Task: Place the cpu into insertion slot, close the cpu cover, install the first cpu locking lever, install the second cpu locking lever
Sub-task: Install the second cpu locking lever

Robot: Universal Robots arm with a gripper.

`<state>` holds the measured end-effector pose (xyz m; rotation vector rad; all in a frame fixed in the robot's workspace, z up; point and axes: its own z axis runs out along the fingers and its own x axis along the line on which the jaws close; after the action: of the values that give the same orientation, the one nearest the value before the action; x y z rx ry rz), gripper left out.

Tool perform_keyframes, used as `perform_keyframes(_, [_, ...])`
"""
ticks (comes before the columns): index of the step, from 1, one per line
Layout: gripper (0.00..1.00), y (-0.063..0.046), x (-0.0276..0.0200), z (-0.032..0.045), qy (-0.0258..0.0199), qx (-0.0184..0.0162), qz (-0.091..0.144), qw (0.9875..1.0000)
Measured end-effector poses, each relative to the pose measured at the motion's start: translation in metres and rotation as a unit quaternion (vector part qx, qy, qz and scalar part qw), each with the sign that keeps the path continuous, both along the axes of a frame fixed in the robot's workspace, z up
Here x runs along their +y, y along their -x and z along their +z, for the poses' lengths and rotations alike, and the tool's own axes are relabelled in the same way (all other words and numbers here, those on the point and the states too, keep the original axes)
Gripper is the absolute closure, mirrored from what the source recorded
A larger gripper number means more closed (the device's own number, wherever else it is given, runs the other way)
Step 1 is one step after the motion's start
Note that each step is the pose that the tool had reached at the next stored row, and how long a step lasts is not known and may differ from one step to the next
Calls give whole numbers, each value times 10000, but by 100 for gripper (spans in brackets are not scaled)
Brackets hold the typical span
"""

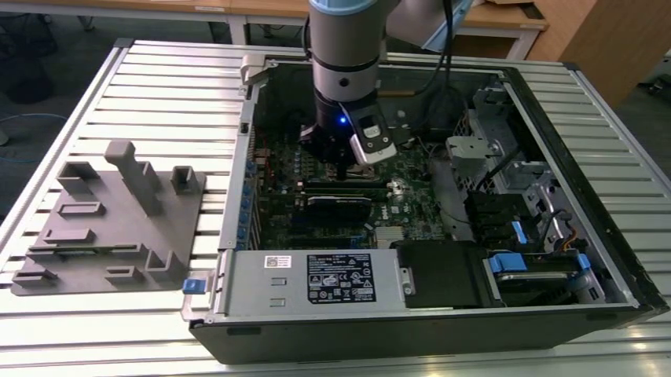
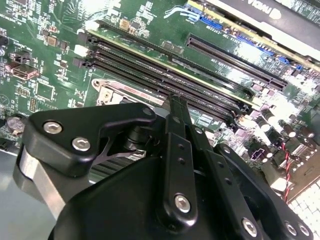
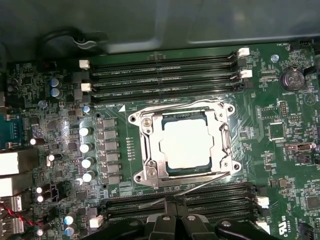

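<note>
Black claw (image 2: 176, 107), fingers pressed together, hovering just beside the insertion slot (image 3: 184, 144); cpu (image 3: 186, 143) seated inside, cpu cover (image 3: 150, 145) closed over it.

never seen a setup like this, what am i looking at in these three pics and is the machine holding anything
It is a robot arm reaching down into an open computer case that lies on a slatted table. The exterior view is shot from off the arm; both wrist views ride on the arm near its pincer. The first wrist view looks onto the green circuit board, where the cpu sits in the insertion slot with the cpu cover down around it. Whether the pincer holds anything cannot be told. A grey parts tray lies beside the case.
</note>
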<state>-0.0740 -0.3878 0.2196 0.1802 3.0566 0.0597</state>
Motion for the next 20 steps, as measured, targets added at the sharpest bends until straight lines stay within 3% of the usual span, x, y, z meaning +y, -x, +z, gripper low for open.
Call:
perform_keyframes(4, [89, 9, 0, -3, -1, 0, 1, 10000])
perform_keyframes(6, [89, 14, 2, -57, -1, -1, 0, 10000])
perform_keyframes(16, [89, 19, 2, -59, -2, -2, -1, 10000])
perform_keyframes(20, [89, 87, 2, -64, -1, -2, -4, 10000])
